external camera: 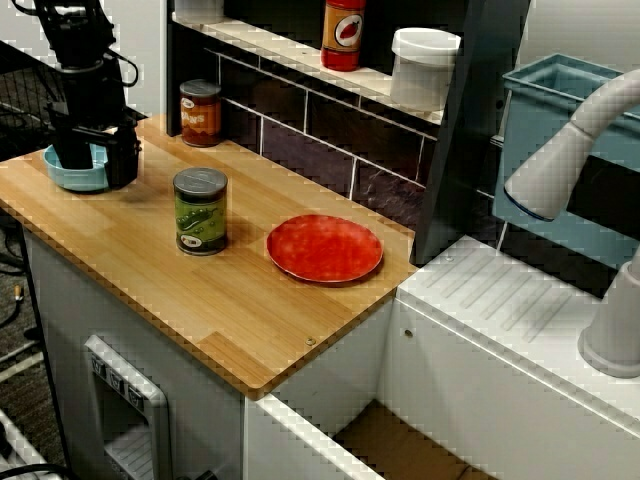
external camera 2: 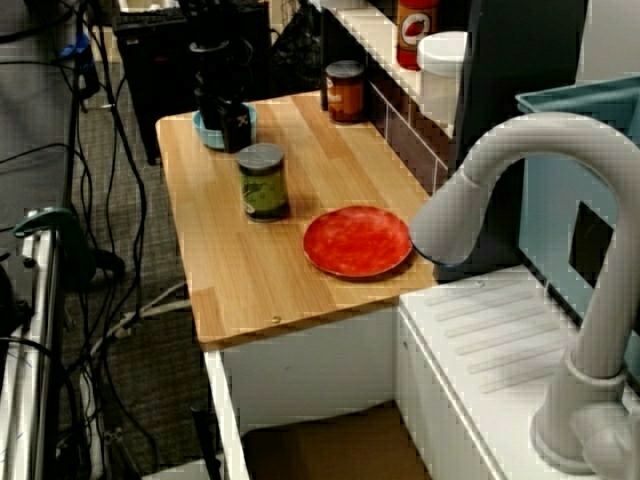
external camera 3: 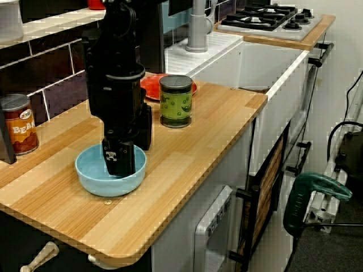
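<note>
**Black gripper down in a blue bowl at the counter's end**

Seen from the bowl end, nearest first.

The counter (external camera 3: 215, 113) is pale wood strips, smooth, with a rounded edge.

The bowl (external camera 3: 108, 184) is light blue, round and shallow, with a smooth glossy wall. It stands upright at the counter end away from the sink, apart from the other items.

The gripper (external camera 3: 129, 156) is black, boxy and matte, and comes straight down. One finger (external camera 3: 118, 161) stands inside the bowl, and the other black block sits just outside the rim on the side toward the green can. They stand loose on either side of the rim and do not pinch it. Only that finger shows inside the bowl.

The green can (external camera 3: 176, 101) is a metal cylinder with its dull grey lid on and a green printed label. It stands upright mid-counter, well apart from the bowl.

The plate (external camera 3: 150, 86) is just behind the can. It is red, round and flat with a low rim and a mottled surface, partly hidden by the arm and the can.

The orange can (external camera 3: 18, 124) is upright against the wall with its lid on and has an orange-red label with lettering.

The tiles (external camera 3: 57, 73) are dark, glossy rectangles with pale grout.

Farther off:
- The drainer (external camera 3: 193, 54) is white and ridged.
- The faucet (external camera 3: 197, 25) is grey and rounded.
- The hob (external camera 3: 272, 17) has black grates.

In the front view, the shelf (external camera: 290, 50) above the tiles carries three things:
- The bottle (external camera: 343, 33) is red.
- The tub (external camera: 424, 68) beside it is white with its lid on, so its contents are hidden.
- Another white tub stands at the far left end.
</note>
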Controlling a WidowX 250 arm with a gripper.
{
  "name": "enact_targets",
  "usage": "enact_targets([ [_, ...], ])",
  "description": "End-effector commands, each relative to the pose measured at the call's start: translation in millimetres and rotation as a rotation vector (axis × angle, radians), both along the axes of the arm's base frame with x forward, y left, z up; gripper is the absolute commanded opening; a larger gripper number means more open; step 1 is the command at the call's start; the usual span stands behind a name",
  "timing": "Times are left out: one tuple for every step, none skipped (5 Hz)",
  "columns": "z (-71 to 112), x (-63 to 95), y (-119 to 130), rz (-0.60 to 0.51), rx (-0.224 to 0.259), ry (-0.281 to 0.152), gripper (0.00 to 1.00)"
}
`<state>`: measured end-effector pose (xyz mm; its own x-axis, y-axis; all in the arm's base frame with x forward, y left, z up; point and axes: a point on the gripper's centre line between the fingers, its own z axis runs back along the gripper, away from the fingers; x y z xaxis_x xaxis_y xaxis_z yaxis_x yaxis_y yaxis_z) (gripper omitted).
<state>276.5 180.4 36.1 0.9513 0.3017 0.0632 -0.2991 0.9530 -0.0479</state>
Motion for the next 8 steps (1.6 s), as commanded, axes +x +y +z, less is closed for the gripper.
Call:
enact_targets([
  [14.0,3.9,4.9,-0.006,-0.006,-0.013,0.00],
  [23.3,4.6,3.5,-0.009,-0.026,-0.012,0.00],
  [42.7,6.7,-4.6,-0.024,-0.068,-0.006,0.00],
  [61.5,8.0,-22.1,-0.069,-0.090,-0.008,0.00],
  [77.1,10.8,-37.0,-0.099,-0.105,-0.005,0.00],
  [92.7,15.9,-53.9,-0.137,-0.125,0.010,0.00],
  [103.2,16.6,-74.1,-0.174,-0.108,0.011,0.00],
  [111.7,17.6,-103.2,-0.232,-0.073,0.016,0.00],
])
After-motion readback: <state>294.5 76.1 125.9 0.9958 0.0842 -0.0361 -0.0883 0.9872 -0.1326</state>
